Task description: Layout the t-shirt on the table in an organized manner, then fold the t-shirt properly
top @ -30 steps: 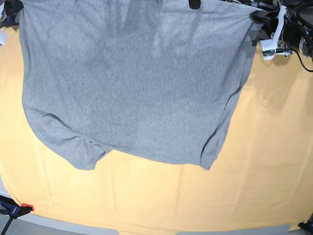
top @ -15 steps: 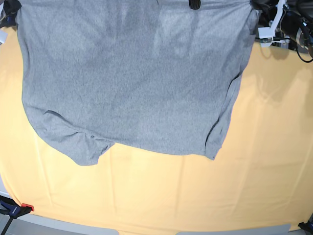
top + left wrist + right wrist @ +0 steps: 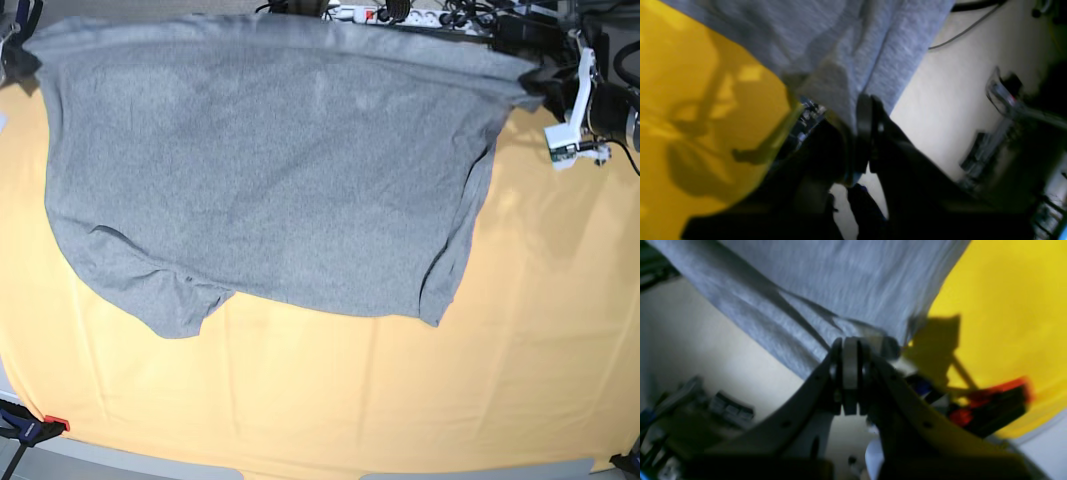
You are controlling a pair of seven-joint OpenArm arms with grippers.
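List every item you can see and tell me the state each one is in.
Grey knit t-shirt: spread wide, held up by its top edge, lower part lying on the table.
Pale yellow-orange cloth-draped table: partly covered by the shirt.
Left gripper: shut on the shirt edge.
Right gripper: shut on the shirt edge.

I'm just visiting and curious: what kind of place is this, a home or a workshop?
Most likely a robotics lab or workshop, not a home. The table is draped in cloth held by a clamp, a power strip with cables lies behind it, and equipment stands on the bare floor.
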